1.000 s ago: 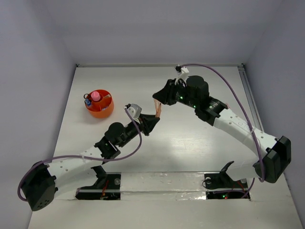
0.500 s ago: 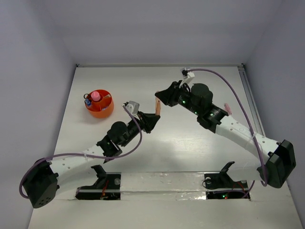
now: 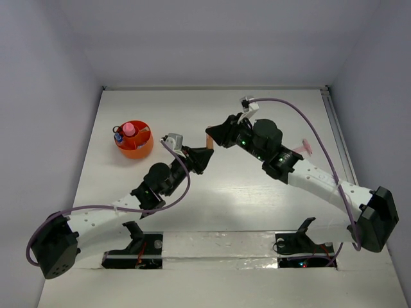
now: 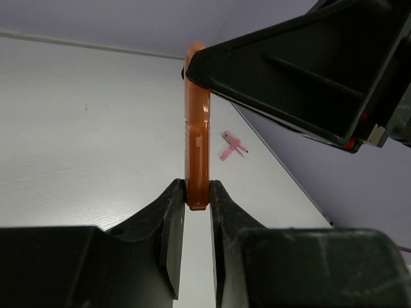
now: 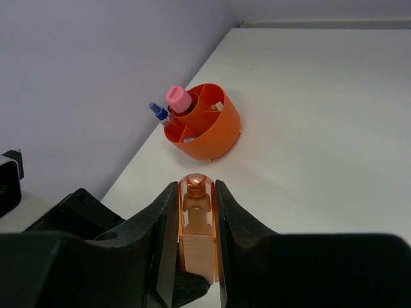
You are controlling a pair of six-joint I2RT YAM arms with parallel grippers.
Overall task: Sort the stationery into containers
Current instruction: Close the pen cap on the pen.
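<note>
One orange marker (image 4: pixel 196 128), upright and clear of the desk (image 4: pixel 77 147). Lower end clenched between the left jaws, upper end clenched between the right jaws. Doubly held, seemingly for a hand-over, probably toward the left side, nearer the container. One orange-red cup (image 5: pixel 212 138), well ahead of the right jaws and well apart from both pairs; holds pink tube (image 5: pixel 179 99) and blue-white marker (image 5: pixel 156 110). One small pink piece (image 4: pixel 229 145), flat on the desk beyond the left jaws, not yet sorted.
</note>
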